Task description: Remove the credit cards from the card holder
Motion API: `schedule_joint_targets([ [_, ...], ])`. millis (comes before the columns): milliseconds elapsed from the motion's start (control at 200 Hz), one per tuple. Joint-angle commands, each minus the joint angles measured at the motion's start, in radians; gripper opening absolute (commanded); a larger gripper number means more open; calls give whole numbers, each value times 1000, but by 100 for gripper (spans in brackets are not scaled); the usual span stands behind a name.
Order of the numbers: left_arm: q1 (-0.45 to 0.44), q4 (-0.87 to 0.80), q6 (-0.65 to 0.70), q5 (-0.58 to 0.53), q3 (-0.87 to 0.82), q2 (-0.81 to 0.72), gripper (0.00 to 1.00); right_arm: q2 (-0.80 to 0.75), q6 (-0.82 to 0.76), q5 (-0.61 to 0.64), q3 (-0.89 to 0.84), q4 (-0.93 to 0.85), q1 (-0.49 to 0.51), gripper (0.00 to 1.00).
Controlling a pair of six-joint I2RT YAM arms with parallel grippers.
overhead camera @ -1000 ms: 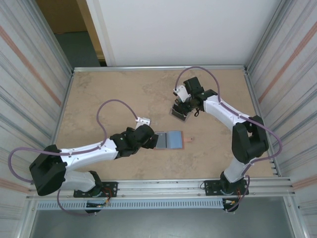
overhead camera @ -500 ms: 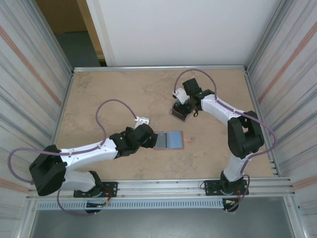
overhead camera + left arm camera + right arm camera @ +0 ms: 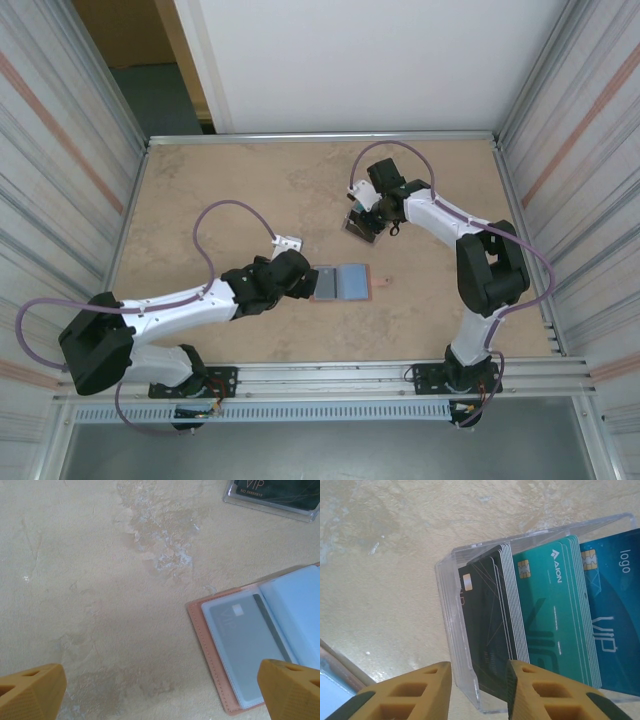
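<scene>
The salmon-pink card holder [image 3: 378, 284] lies open in the middle of the table, blue inside. A grey-blue credit card [image 3: 241, 645] sits in the clear sleeve of its left half; the right half [image 3: 296, 605] shows light blue. My left gripper [image 3: 308, 281] is open at the wallet's left edge, its orange fingers [image 3: 31, 692] spread wide, one over bare table and the other over the card. My right gripper [image 3: 362, 224] is open at the clear plastic box [image 3: 451, 605], its jaws [image 3: 477, 692] straddling the box's near corner and the dark cards [image 3: 487, 625].
The clear box [image 3: 361, 226] stands back right of the wallet and holds stacks of dark, teal [image 3: 550, 610] and blue [image 3: 612, 610] cards. Metal walls [image 3: 70, 170] fence the table on both sides. Bare tabletop [image 3: 220, 190] lies to the back left.
The right arm has folded in a little, with its gripper shifting slightly at the clear box. The left arm and the wallet have not moved.
</scene>
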Motion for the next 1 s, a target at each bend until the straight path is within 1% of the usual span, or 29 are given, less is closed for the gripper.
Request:
schedule_joint_targets([
  [0,8,-3,-17,-19,-15,-14,99,-24,40,-10,27,-29,-7,37],
  [95,8,-2,-27,-28,-19,-21,99,-57,96,0,14,-26,-3,40],
  [291,10,2,-58,-66,-44,-55,99,-149,289,15,-37,-31,23,46],
  [451,13,6,-94,-100,-79,-96,99,-225,470,91,-107,-33,77,49],
  [526,18,6,-125,-126,-102,-124,99,-255,544,133,-142,-33,130,49],
  [661,28,1,-213,-179,-161,-181,99,-276,640,183,-184,-29,261,49],
  [812,34,-32,-309,-231,-209,-235,99,-235,745,261,-182,-49,401,47],
  [992,42,-45,-358,-243,-262,-291,99,-148,850,282,-163,-46,500,45],
])
